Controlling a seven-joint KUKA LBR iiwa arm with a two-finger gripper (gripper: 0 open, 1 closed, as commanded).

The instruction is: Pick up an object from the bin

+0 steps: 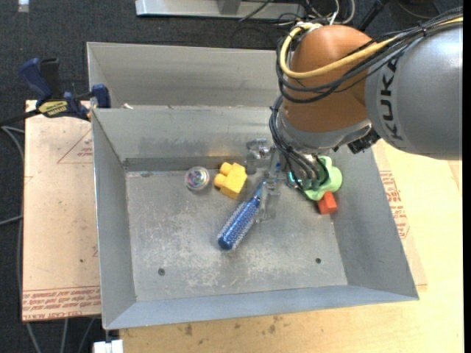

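Blue and studded, the stick [240, 225] lies near the middle of the bin [110, 219], slanting from 7 to 1 o'clock. The gripper [266, 184] sits low at the stick's upper end, beneath the orange cover [324, 72]; whether it is apart or together cannot be told. Just beside it at 9 o'clock is a yellow block [230, 179], with a silver disc [197, 179] farther out. At its 3 o'clock lies a green piece [329, 178], partly hidden by cables, with a red block [327, 204] at 4.
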